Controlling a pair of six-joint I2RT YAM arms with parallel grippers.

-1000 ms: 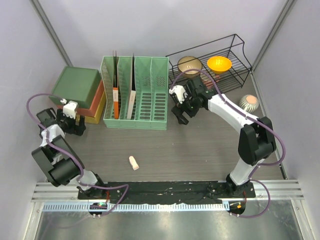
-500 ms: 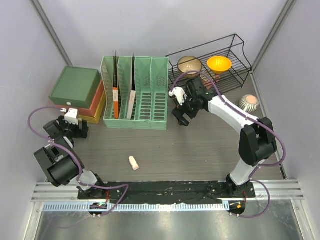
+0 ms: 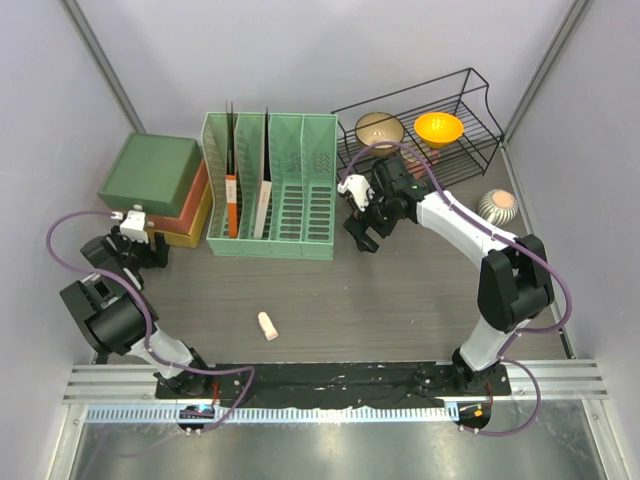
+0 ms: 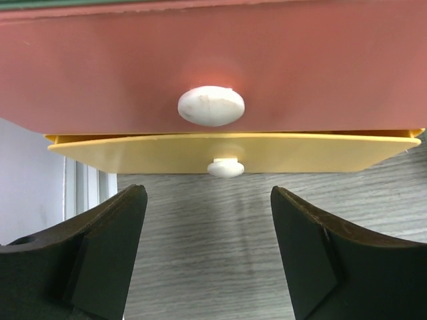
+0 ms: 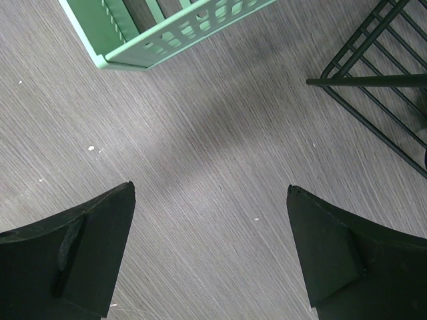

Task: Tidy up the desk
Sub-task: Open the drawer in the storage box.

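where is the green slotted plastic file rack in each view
top external: the green slotted plastic file rack stands upper centre, at the back of the desk.
left wrist: not in it.
right wrist: only its corner, at the top left.
shared landmark: the dark wood-grain desk, seen in all three views.

Open tabletop (image 3: 400, 300) spans the middle and near side, broken only by a small pale piece (image 3: 267, 325). The far side is walled by stacked drawers (image 3: 155, 180), green file rack (image 3: 270, 185) and wire rack (image 3: 430, 140). The right pincer (image 5: 208, 193) hangs before the gap between the racks. The left pincer (image 4: 207, 193) faces the drawer knobs (image 4: 211, 106), bare wood between its spread jaws.
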